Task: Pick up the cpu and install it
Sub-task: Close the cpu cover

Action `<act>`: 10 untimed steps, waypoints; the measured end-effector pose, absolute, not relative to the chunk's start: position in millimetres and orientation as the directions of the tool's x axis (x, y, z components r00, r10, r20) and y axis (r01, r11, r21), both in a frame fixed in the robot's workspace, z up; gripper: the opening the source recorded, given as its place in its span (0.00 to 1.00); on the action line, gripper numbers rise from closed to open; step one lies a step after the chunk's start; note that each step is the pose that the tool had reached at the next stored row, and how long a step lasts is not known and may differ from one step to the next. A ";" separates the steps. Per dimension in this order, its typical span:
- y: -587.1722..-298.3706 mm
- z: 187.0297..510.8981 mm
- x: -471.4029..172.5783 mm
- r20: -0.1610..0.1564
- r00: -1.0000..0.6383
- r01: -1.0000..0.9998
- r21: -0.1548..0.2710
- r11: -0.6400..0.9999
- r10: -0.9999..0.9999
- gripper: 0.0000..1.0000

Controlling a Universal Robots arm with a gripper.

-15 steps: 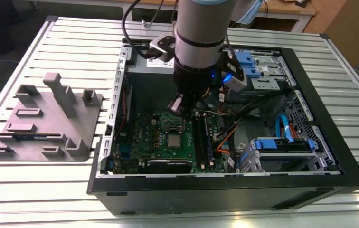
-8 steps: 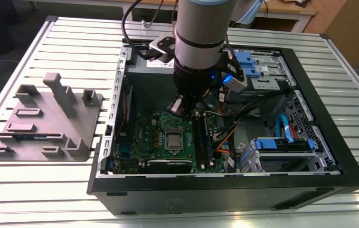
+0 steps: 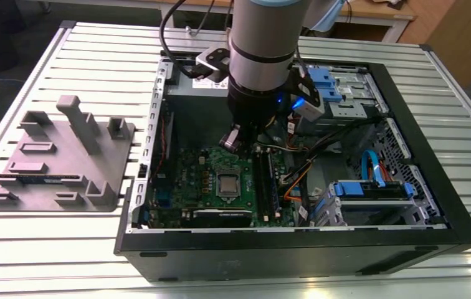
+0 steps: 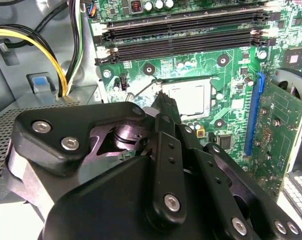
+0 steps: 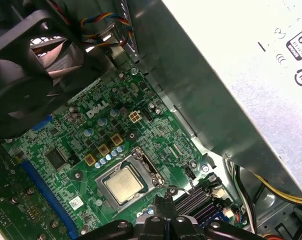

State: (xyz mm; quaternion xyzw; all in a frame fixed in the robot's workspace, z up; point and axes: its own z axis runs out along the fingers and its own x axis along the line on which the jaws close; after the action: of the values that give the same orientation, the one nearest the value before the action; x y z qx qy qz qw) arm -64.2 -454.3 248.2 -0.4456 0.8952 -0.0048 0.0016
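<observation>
My pincer (image 3: 233,142) hangs inside the open computer case (image 3: 302,249), low over the green motherboard (image 3: 187,171). Its two fingertips are pressed together, and I see nothing caught between them. The cpu (image 5: 123,184) lies flat in its socket on the motherboard, silvery top up, with the metal socket frame (image 5: 147,165) around it. It sits below my pincer and just ahead of the tips, and does not touch them. The black memory slots (image 4: 181,30) run close by my pincer, beside the socket. The grey power supply (image 5: 241,75) stands near one side of my pincer and a black fan (image 5: 26,75) near the other. Outside the case, well apart from my pincer, a grey holder block (image 3: 61,156) rests on the slatted worktop (image 3: 69,249).
</observation>
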 end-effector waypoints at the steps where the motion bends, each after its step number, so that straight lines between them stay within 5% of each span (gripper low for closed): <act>1: -454.3 248.9 -64.2 0.001 -0.603 -0.798 -0.010 0.603 -0.798 0.10; 10: -454.3 251.5 -64.2 0.001 -0.603 -0.798 -0.010 0.603 -0.798 0.10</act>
State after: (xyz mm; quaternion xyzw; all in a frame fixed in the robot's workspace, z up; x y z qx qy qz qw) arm -64.2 -454.3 251.5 -0.4456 0.8952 -0.0046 0.0018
